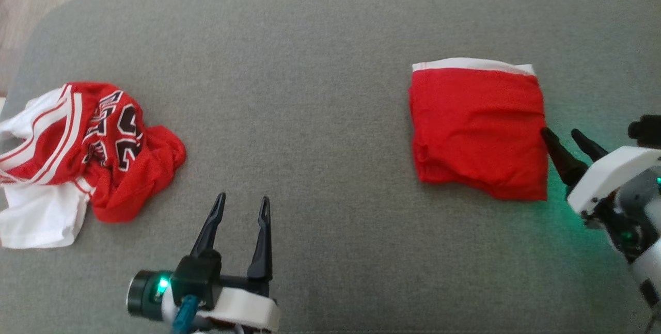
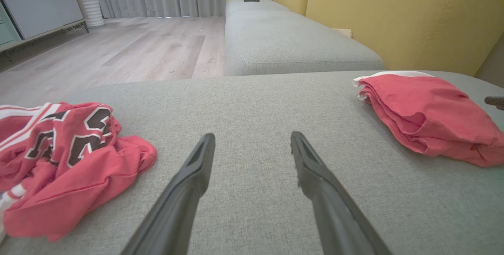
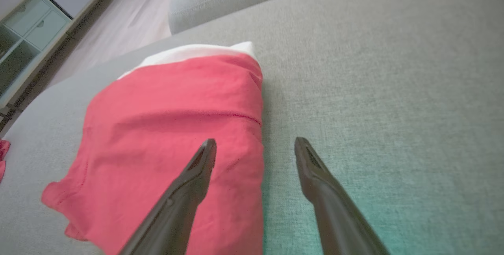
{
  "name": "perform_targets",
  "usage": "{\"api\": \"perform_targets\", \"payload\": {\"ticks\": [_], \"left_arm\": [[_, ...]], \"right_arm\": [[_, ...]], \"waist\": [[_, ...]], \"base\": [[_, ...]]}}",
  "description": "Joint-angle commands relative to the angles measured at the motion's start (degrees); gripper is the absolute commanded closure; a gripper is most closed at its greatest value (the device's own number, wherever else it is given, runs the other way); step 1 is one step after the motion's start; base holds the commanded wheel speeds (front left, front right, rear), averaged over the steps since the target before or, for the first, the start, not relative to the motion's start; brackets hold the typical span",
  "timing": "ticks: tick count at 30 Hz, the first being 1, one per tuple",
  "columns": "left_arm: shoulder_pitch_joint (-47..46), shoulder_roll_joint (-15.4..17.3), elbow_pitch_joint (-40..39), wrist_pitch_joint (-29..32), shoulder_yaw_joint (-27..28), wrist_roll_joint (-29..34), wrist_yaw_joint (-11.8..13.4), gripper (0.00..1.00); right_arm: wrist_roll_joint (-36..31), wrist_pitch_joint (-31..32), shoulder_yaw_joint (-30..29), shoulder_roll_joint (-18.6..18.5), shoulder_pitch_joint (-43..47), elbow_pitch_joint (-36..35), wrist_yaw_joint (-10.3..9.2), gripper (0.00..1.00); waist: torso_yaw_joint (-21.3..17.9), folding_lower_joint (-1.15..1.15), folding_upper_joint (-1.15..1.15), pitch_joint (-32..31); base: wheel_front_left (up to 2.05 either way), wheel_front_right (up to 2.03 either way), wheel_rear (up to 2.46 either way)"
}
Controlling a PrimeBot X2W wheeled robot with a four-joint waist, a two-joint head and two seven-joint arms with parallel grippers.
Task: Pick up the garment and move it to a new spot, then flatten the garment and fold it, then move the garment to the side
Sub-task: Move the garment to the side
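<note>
Right gripper (image 1: 559, 132) beside folded red garment (image 1: 477, 127); white-edged

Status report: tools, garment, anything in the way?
Left tool open, over sofa. Right tool open, at folded garment's right edge. Crumpled jersey lies far left.

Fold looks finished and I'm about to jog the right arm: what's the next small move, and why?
Probably lower the right gripper and close on the right edge of the folded red garment: its open jaws straddle that edge, one finger over fabric, one over the grey cushion, ready to drag it aside.
</note>
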Motion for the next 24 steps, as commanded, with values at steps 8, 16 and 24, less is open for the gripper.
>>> {"api": "perform_targets", "payload": {"ticks": [8, 16, 24], "left_arm": [[-4.23, -0.17, -1.01, -0.71, 0.07, -0.13, 1.1, 0.0], [-6.08, -0.17, -1.73, -0.71, -0.47, 0.16, 1.36, 0.0], [-7.32, -0.17, -2.12, -0.71, -0.2, 0.67, 1.44, 0.0]], "right_arm": [[9.66, 4.16, 5.47, -6.08, -3.22, -2.35, 0.42, 0.2], [13.42, 2.66, 10.2, -7.45, -6.08, -1.89, 0.42, 1.0], [13.57, -1.11, 14.31, -11.21, -9.39, -1.03, 0.42, 1.0]], "waist": [[1.14, 0.0, 0.0, 2.72], [0.42, 0.0, 0.0, 4.21], [-1.94, 0.0, 0.0, 6.03]], "base": [[0.0, 0.0, 0.0], [0.0, 0.0, 0.0], [0.0, 0.0, 0.0]]}}
